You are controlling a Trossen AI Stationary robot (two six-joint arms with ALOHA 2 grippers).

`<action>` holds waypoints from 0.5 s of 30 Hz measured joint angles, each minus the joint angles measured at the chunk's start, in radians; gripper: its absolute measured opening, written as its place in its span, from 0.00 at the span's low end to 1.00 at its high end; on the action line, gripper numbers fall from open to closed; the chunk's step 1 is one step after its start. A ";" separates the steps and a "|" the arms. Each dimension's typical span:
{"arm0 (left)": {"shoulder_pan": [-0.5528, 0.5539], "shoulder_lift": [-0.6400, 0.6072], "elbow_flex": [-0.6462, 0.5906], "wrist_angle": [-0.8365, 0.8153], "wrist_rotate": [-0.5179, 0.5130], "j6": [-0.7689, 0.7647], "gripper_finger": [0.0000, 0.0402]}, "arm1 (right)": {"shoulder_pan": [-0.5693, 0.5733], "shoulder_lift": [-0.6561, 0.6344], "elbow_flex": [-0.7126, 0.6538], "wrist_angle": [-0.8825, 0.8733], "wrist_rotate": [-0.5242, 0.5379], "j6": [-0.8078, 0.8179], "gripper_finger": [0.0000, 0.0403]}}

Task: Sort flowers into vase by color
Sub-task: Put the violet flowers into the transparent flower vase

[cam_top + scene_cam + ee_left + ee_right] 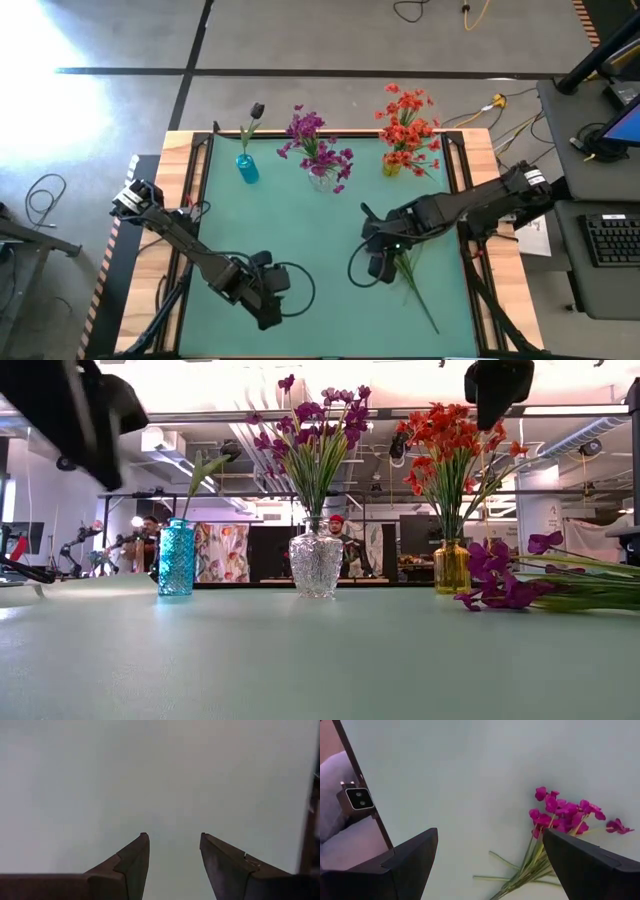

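Blooms of the magenta flower [563,816] lie partly hidden under the wide-open right tool [490,865]; left tool [172,865] parted, empty.

You see a matt, smooth green surface [300,230] edged in pale wood. The blue vase [176,557] and clear vase [316,563] look like faceted, glossy glass; the yellow vase [451,567] smooth glass. Your gripper fingers [410,862] look matt dark plastic.

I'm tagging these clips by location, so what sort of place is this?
Probably a robotics lab or workshop. Bare ducts and pipes run overhead, a keyboard sits at a workstation beside the green table, and cables trail over a concrete floor.
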 joint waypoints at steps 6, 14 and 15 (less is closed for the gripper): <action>0.001 0.000 0.000 0.000 -0.073 0.002 0.41 | 0.017 0.000 0.000 -0.022 0.000 0.007 0.87; 0.001 0.000 0.000 0.001 -0.073 0.002 0.41 | 0.017 0.000 0.000 -0.021 0.009 -0.030 0.87; 0.001 0.000 0.000 0.001 -0.073 0.002 0.41 | 0.017 0.000 0.000 -0.021 0.010 -0.031 0.87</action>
